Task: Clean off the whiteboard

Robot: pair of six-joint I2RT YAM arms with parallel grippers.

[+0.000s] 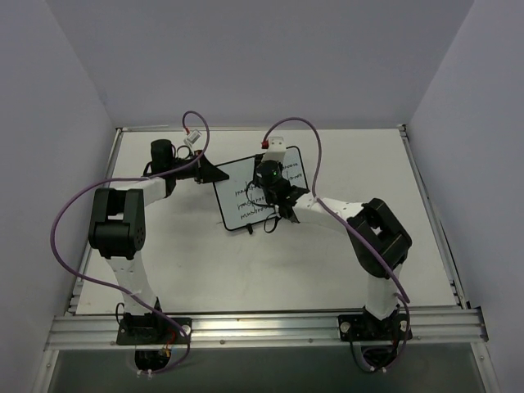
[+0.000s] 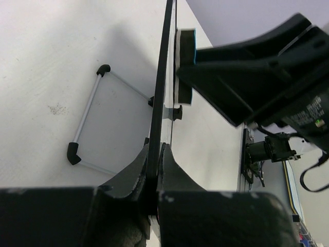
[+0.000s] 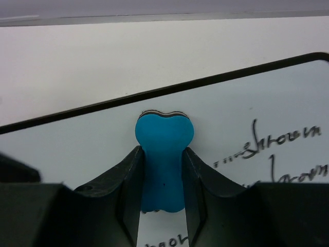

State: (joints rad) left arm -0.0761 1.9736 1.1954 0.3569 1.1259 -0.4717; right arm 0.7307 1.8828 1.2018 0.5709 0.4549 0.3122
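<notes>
At the whiteboard's (image 1: 237, 203) left edge, the left gripper (image 1: 209, 173) is clenched on its frame, holding it tilted over the table (image 1: 164, 270); against its written face, the right gripper (image 3: 162, 152) grasps a blue eraser (image 3: 164, 128). Light, stiff and slick, the board probably pivots under pressure, so that edge grip looks right

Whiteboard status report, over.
Left gripper shut on edge of small black-framed whiteboard. Right gripper shut on blue bone-shaped eraser, against board. Black handwriting unerased. Nothing blocking.
</notes>
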